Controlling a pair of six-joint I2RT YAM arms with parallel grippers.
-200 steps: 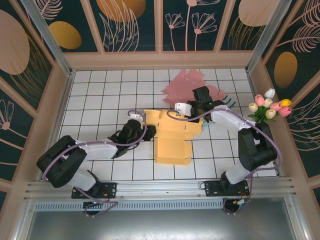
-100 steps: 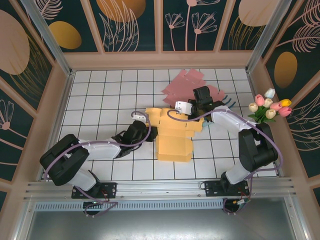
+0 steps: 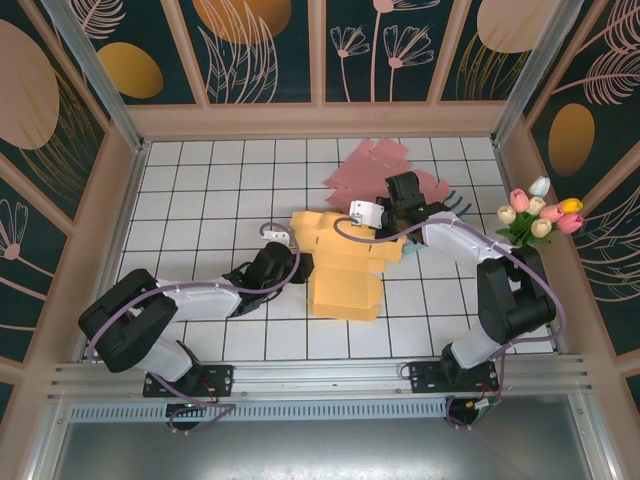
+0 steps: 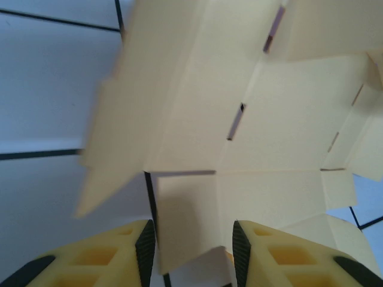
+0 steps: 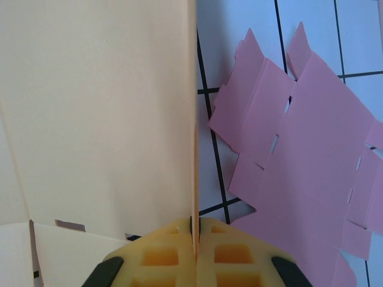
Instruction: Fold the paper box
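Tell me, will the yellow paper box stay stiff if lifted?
Probably floppy: the yellow paper box is thin card, bending at its creases. Likely light: the right pincer holds a panel upright by one edge.

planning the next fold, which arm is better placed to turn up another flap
Left, probably: the right gripper is shut on a yellow box panel; the left gripper is open at a free flap.
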